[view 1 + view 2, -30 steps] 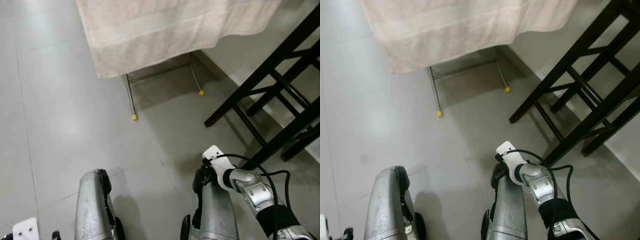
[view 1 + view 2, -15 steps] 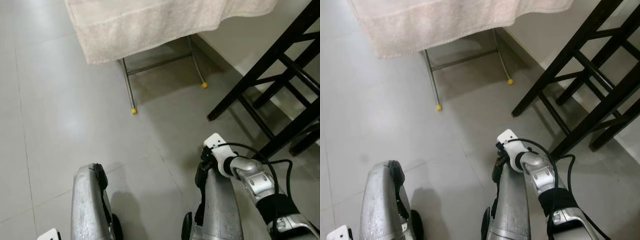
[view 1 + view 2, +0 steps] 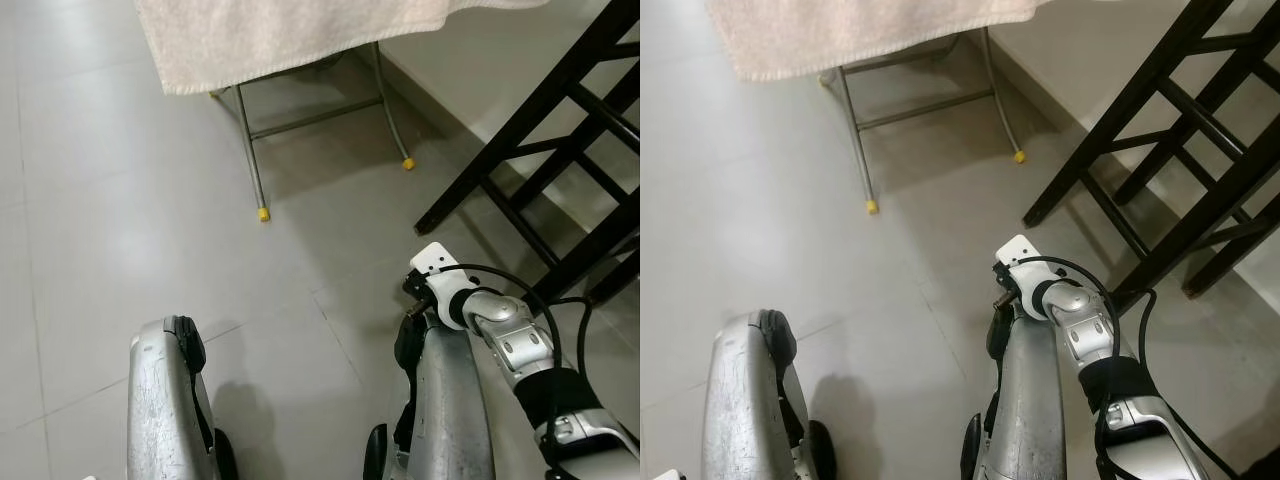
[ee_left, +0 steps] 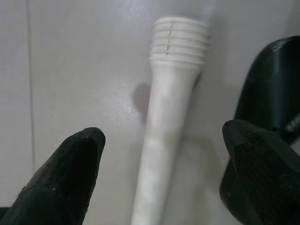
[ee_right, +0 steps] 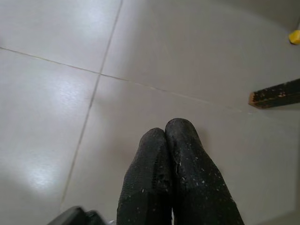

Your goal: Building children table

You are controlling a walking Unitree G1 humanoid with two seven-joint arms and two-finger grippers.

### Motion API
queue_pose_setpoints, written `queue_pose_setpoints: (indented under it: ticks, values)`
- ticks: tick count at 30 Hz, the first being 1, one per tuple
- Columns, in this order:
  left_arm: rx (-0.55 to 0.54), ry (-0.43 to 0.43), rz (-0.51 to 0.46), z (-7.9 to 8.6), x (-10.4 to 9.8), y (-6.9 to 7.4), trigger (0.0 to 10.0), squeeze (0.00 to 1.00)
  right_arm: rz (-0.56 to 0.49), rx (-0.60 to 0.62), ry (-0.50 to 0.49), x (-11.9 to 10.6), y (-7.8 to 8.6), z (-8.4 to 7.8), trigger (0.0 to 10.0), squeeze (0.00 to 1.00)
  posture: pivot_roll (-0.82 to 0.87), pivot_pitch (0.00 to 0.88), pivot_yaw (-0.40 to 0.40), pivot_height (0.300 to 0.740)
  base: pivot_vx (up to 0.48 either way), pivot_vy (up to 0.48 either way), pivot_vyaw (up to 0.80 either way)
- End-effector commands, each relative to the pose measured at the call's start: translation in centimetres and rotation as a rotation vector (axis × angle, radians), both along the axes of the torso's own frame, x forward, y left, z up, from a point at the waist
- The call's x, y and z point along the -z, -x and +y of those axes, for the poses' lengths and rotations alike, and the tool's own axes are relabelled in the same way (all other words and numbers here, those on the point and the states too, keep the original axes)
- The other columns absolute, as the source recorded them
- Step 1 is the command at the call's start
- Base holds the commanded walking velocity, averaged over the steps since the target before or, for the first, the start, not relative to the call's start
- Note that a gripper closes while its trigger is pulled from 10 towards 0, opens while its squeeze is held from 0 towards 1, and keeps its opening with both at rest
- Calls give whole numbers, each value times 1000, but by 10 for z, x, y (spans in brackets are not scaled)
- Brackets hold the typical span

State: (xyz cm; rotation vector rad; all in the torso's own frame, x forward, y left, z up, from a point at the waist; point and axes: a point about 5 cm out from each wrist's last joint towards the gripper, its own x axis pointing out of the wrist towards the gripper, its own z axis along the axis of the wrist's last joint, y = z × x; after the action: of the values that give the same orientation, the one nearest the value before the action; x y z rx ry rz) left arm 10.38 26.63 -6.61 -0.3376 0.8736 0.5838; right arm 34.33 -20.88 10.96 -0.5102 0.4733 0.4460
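A white plastic table leg (image 4: pixel 164 122) with a ribbed, threaded end lies along the pale floor tile in the left wrist view. My left gripper (image 4: pixel 161 140) is open around it, with one black finger (image 4: pixel 70 173) on each side and neither touching it. My right gripper (image 5: pixel 165 133) is shut with nothing between its fingers, pointing down at bare tile. The right arm (image 3: pixel 500 340) hangs beside my right thigh.
A metal drying rack (image 3: pixel 250 150) with yellow foot caps (image 3: pixel 263 213) stands ahead, draped with a pale towel (image 3: pixel 290 35). A black wooden frame (image 3: pixel 540 150) leans along the wall at the right. My silver thighs (image 3: pixel 165 400) are at the bottom. Open grey tile lies ahead on the left.
The whole picture has shifted, so the camera has moved: the rack and towel sit higher and closer. The right arm still hangs by the thigh.
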Motion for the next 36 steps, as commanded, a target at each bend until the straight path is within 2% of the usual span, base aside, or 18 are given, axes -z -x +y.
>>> queue_pose_setpoints:
  ticks: [1,5,8,17,24,27,30,36]
  values:
    - [-22,40,32,0,10,10,10000,0,186,33,20,43,22,-9,10000,0,16,316,-66,300,0,0,0]
    - [-15,52,26,-2,11,7,10000,0,185,32,24,42,22,-9,10000,0,12,318,-70,300,0,0,0]
    - [46,59,21,-12,14,-4,10000,0,180,29,36,37,21,-14,10000,0,-16,345,-82,300,0,0,0]
    - [68,37,41,-13,17,2,10000,0,180,33,52,33,23,-22,10000,0,-50,376,-93,300,0,0,0]
    - [109,-38,72,-7,21,10,10000,0,186,41,71,30,26,-32,10000,0,-81,398,-105,300,0,0,0]
    - [106,-56,72,-3,20,10,10000,0,185,46,72,29,27,-35,10000,0,-91,409,-108,300,0,0,0]
    - [103,-88,69,1,18,8,10000,0,167,59,31,23,27,-37,10000,0,-129,436,-126,300,0,0,0]
    - [92,-114,45,2,16,0,10000,0,142,52,19,11,30,-45,10000,0,-190,476,-164,300,0,0,0]
